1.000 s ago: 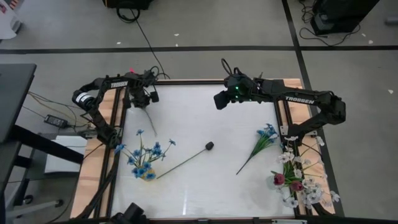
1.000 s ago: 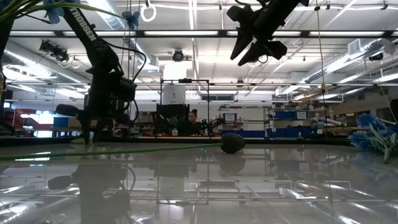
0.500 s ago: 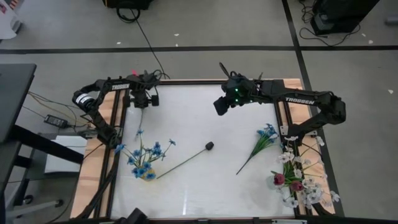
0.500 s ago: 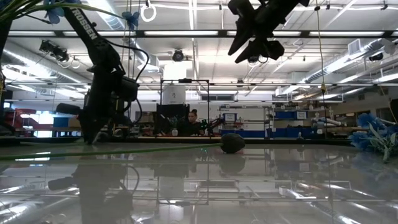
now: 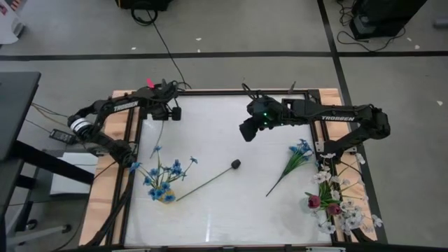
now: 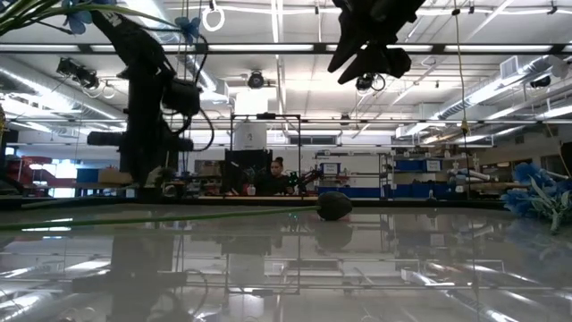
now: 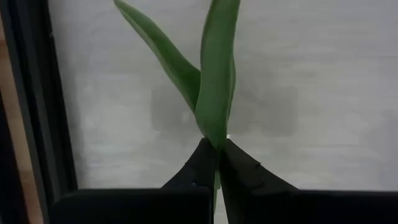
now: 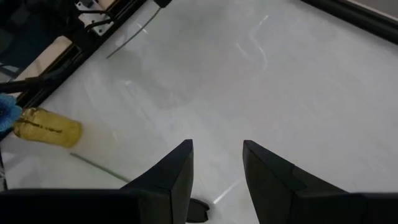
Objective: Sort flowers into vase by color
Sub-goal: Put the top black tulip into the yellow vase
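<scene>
Left hand [image 7: 216, 163] pinching smooth green leafed stem [image 7: 214, 74], right hand [image 8: 216, 163] partly open

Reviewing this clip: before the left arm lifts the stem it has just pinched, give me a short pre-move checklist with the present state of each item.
1. Left gripper shut on the green stem: ok; the fingers meet around it in the left wrist view.
2. Which flower that stem carries: cannot tell; no blossom shows in the left wrist view.
3. Yellow vase ready at the table's front left: ok; it already holds blue flowers.
4. Right gripper out of the way: ok; it hangs open over the table's middle, holding nothing.
5. Path to the vase: cannot tell; the black-bud flower lies with its stem reaching toward the vase.
</scene>
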